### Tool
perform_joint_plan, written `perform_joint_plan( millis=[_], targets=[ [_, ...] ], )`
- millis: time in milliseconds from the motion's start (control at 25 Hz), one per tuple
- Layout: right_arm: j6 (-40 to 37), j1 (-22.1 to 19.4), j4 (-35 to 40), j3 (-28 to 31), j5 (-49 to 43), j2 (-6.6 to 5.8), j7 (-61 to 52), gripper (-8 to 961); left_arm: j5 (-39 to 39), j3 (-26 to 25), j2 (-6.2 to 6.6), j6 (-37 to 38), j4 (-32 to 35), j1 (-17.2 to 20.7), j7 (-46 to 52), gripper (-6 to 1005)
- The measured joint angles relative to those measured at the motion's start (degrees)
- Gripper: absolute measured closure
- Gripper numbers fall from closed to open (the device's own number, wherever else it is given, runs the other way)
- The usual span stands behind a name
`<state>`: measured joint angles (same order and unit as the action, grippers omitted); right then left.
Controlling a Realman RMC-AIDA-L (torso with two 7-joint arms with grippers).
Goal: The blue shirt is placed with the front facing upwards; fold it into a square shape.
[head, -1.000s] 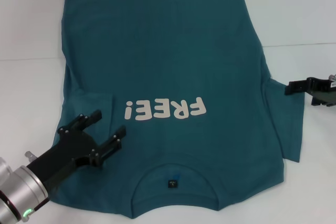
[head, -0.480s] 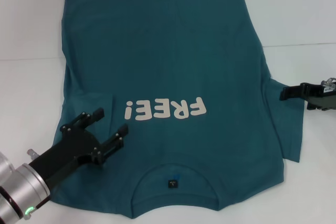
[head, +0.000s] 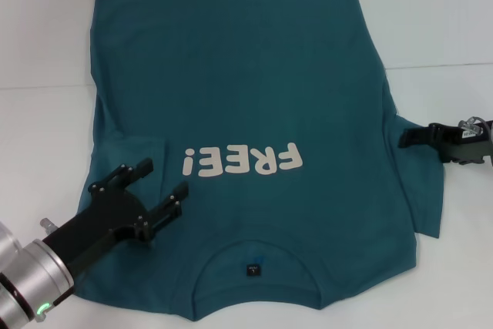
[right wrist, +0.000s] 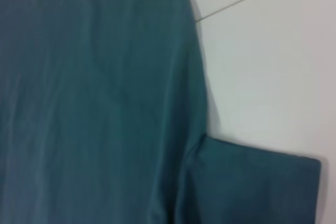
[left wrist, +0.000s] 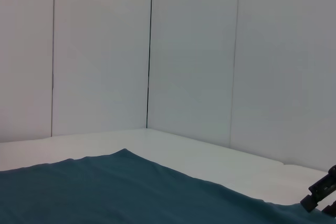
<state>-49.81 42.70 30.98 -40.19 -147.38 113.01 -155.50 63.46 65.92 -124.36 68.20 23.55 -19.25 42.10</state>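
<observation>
Blue shirt (head: 254,129): it is spread flat on the white table (head: 454,21), front up, collar nearest the robot, hem at the 12 o'clock end. The cream "FREE!" lettering (head: 243,161) is seen upside down from the head camera, and the neck label (head: 252,270) sits inside the collar at 6 o'clock.

Left sleeve (head: 135,156): it is already turned inward onto the chest, beside the lettering at 9 o'clock.

Right sleeve (head: 422,182): it is spread outward onto the table at 3 o'clock, not yet folded. In the right wrist view it is seen as a flap (right wrist: 252,182) jutting from the side seam.

Left gripper (head: 158,184): it is held over the shoulder area at 8 o'clock, fingers spread apart, nothing between them. Whether the cloth is touched cannot be told.

Right gripper (head: 408,139): it is placed at the armpit of the right sleeve at 3 o'clock. Its fingers are apart.

Step in hand: judged to be the reach for the right sleeve, so that it can be folded in to match the left.

How it is done well: the sleeve is best pinched near its outer cuff, one layer pair only, lifted just off the table and carried toward 9 o'clock. The fold line should be kept along the side seam, so a straight edge is left. The body cloth should not be dragged.
</observation>
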Motion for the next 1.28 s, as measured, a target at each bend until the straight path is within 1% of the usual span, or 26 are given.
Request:
perform_joint_plan(
  millis=[120,400,600,960,1160,1280],
  targets=[
    [-0.3,-0.4,0.0,0.0,2.3,0.00,0.1,89,0.0,0.0,0.00,0.0,0.0,0.0,0.0,279],
    [-0.5,-1.2,-0.1,0.2,5.3,-0.45,0.1,102,0.0,0.0,0.00,0.0,0.0,0.3,0.0,279],
    [-0.9,-1.6,0.3,0.1,5.6,-0.71,0.2,284,0.0,0.0,0.00,0.0,0.0,0.3,0.0,279],
    [-0.4,-1.9,0.0,0.1,5.7,-0.60,2.7,528,0.0,0.0,0.00,0.0,0.0,0.3,0.0,279],
    [-0.6,-1.9,0.6,0.0,5.7,-0.54,2.9,772,-0.1,0.0,0.00,0.0,0.0,0.3,-0.1,279],
    [-0.7,-1.8,0.8,0.1,5.7,-0.60,2.9,874,-0.2,0.0,0.00,0.0,0.0,0.3,-0.1,279]
  ],
)
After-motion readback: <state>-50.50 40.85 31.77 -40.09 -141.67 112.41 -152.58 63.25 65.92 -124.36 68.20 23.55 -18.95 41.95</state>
